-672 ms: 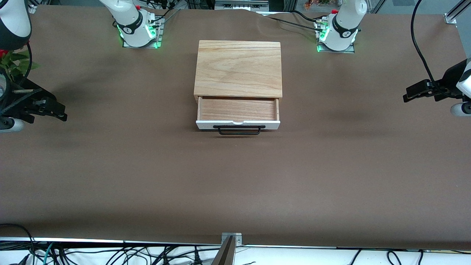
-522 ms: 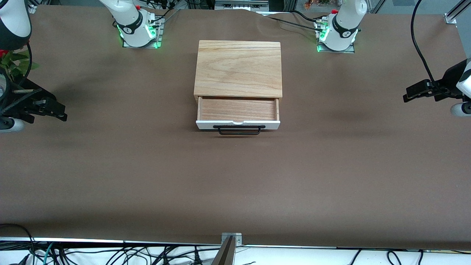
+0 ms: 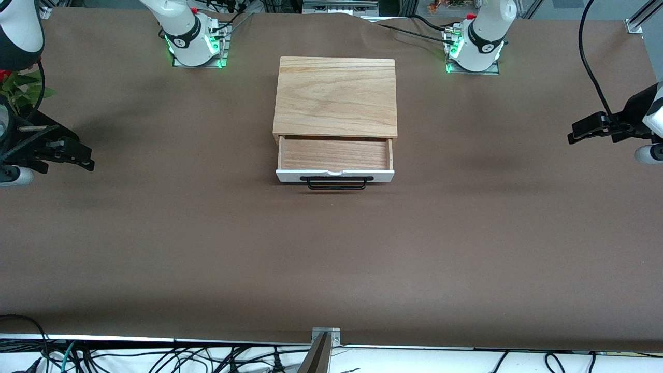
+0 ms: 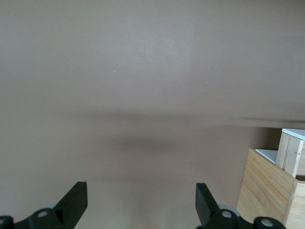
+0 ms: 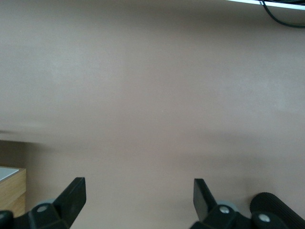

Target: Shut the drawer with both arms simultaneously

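Wooden drawer open, between left gripper and right gripper, jaws apart.

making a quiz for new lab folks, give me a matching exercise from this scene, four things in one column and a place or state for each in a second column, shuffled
Things:
1. drawer
2. handle
3. left gripper
4. right gripper

Places or states:
A. open, over bare brown table at the right arm's end
B. pulled out of the wooden box, empty inside
C. thin black wire bar on the white front panel
D. open, over the table at the left arm's end, a corner of the wooden box in its wrist view

Pairs: 1-B, 2-C, 3-D, 4-A
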